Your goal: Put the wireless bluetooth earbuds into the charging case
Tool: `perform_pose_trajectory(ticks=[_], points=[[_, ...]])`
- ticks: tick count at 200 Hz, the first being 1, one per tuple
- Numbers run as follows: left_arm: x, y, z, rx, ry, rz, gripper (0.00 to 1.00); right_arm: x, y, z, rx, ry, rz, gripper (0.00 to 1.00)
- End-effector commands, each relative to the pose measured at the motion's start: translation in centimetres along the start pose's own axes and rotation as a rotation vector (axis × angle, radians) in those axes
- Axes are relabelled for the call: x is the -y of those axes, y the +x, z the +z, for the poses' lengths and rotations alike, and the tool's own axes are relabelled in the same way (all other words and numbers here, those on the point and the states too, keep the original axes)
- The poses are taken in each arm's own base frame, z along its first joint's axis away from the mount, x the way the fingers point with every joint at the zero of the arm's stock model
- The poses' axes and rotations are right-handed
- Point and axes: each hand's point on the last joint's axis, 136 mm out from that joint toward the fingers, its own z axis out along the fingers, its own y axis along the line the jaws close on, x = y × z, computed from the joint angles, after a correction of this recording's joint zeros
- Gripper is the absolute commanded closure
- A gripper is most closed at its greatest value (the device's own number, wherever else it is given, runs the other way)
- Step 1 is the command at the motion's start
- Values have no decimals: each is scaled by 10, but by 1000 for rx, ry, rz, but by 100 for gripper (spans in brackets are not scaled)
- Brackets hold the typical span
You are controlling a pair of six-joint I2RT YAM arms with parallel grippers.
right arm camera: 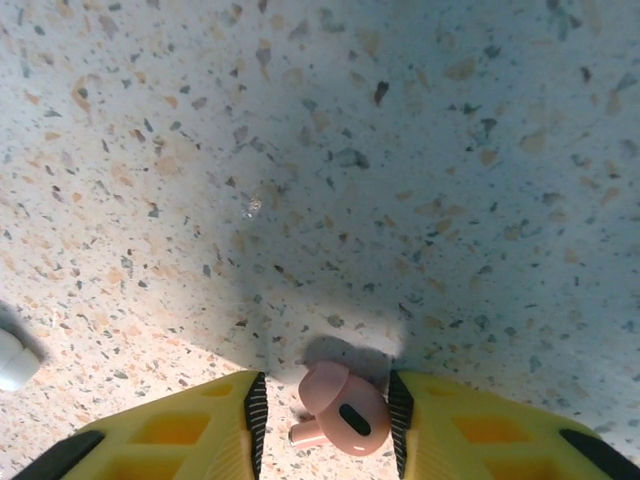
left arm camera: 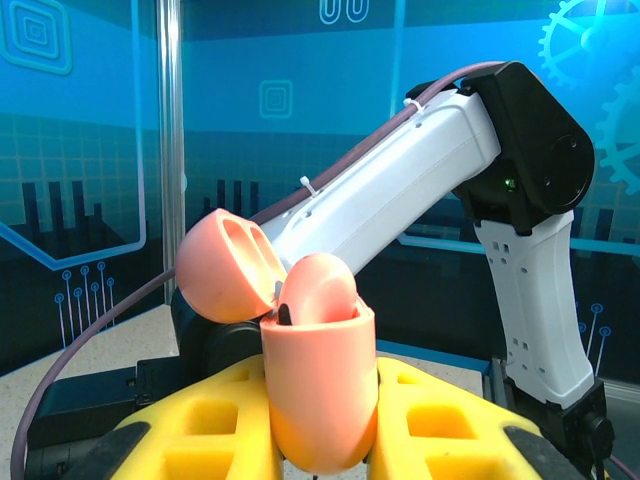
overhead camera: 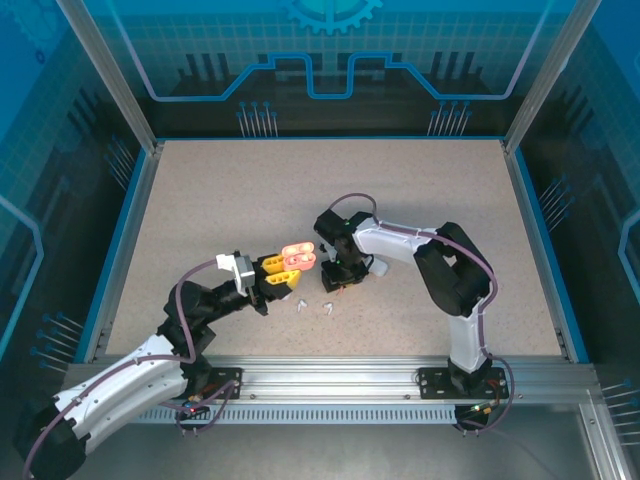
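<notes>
A salmon charging case (left arm camera: 320, 385) stands upright between my left gripper's (left arm camera: 322, 430) yellow fingers (left arm camera: 200, 420), which are shut on its body. Its lid (left arm camera: 222, 265) is swung open to the left, and one salmon earbud (left arm camera: 320, 288) sits in the case. From above, the case (overhead camera: 298, 257) is held above the table centre by the left gripper (overhead camera: 285, 268). My right gripper (overhead camera: 340, 278) points down at the table. It is open around a salmon earbud (right arm camera: 345, 410) that touches the right pad (right arm camera: 398, 415) and has a gap on the left. Two white earbuds (overhead camera: 299, 303) (overhead camera: 327, 308) lie on the table.
The speckled table (overhead camera: 230, 200) is walled by blue panels with a metal rail along the near edge. A white rounded object (overhead camera: 382, 266) lies beside the right wrist. A white rounded shape (right arm camera: 10, 360) sits at the left edge of the right wrist view. The right arm (left arm camera: 400, 180) crosses behind the case.
</notes>
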Motion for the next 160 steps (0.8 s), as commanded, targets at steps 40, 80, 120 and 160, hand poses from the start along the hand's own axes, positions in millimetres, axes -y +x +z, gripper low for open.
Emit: perform_pose_trajectory(ticks=[40, 80, 120, 160], points=[[0, -3, -3, 12, -15, 30, 100, -5, 11, 11, -61, 24, -20, 68], [0, -2, -3, 9, -16, 30, 100, -5, 6, -1, -18, 28, -33, 74], [-1, -1, -3, 6, -20, 28, 100, -6, 1, -20, 62, 30, -58, 76], [-1, 0, -2, 1, -24, 26, 100, -1, -3, -58, 196, 63, -114, 77]])
